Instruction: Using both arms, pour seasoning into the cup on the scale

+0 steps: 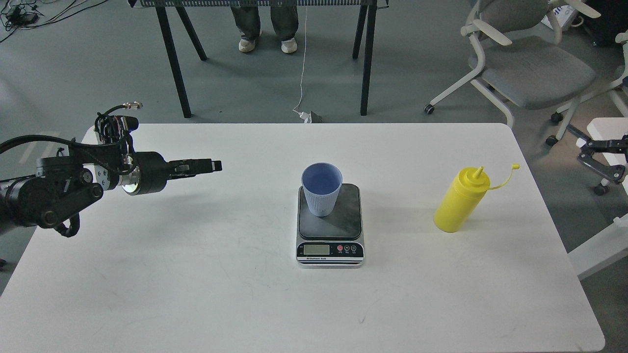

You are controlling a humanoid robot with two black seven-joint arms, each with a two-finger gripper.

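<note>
The light blue ribbed cup (321, 189) stands upright on the back left part of the scale (330, 225) at the table's middle. The yellow squeeze bottle (461, 200) stands to the right of the scale, with its cap strap hanging off to the right. My left gripper (216, 166) hovers over the table's left side and points right toward the cup, well short of it. It is seen side-on, so its fingers cannot be told apart. My right gripper (584, 151) is open and empty at the view's right edge, beyond the table and right of the bottle.
The white table (196, 294) ends just right of the bottle. Off its right side are a grey office chair (530, 68) and a second white table (608, 127). A person's feet (267, 45) and black table legs stand behind.
</note>
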